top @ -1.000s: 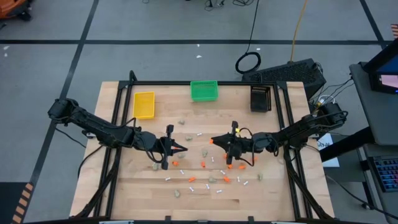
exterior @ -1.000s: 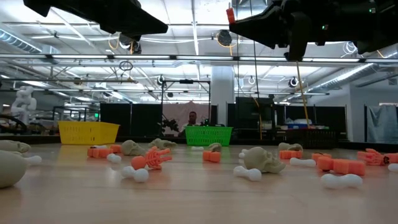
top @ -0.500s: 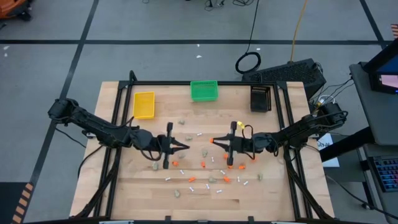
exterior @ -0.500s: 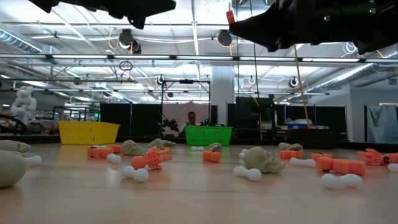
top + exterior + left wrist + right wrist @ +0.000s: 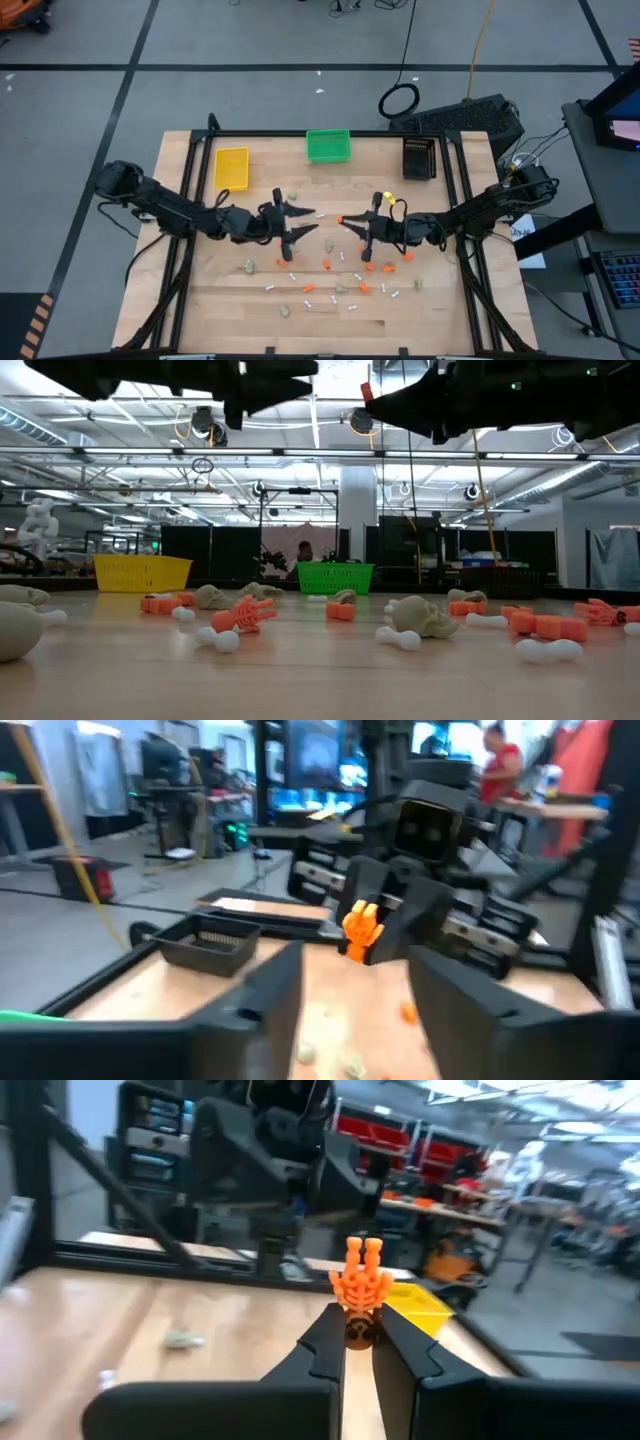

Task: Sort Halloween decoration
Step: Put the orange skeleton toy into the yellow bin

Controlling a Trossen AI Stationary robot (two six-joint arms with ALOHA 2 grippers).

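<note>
The Halloween decoration lies scattered over the wooden table [image 5: 200,300]: orange bits [image 5: 327,264], beige lumps [image 5: 249,267] and white sticks [image 5: 307,290]. High over the table's middle, my right gripper [image 5: 347,221] is shut on one orange hand-shaped piece [image 5: 361,1285], which also shows in the left wrist view [image 5: 361,925]. My left gripper [image 5: 312,221] stands open just left of it, level and tip to tip with the right one. Its fingers [image 5: 270,995] frame the orange piece without touching it. In the low view both grippers [image 5: 285,378] [image 5: 375,395] hang far above the pieces. My right gripper pinches the orange piece by its narrow lower end [image 5: 360,1330] between its two fingertips. The fingers lie level and point toward the table's left. The piece's splayed end sticks out beyond the tips, lifted clear of the table.
Three small bins stand along the far edge: yellow [image 5: 231,167], green [image 5: 328,146] and black [image 5: 420,157]. A dark frame rail [image 5: 330,132] borders the table. In the low view, pieces [image 5: 415,618] lie across the whole tabletop.
My left gripper has swung toward the table's right and a little toward the far edge, rolling as it went. It has opened and now faces the orange piece. My right gripper has rolled about its own axis in place, still shut on that piece.
</note>
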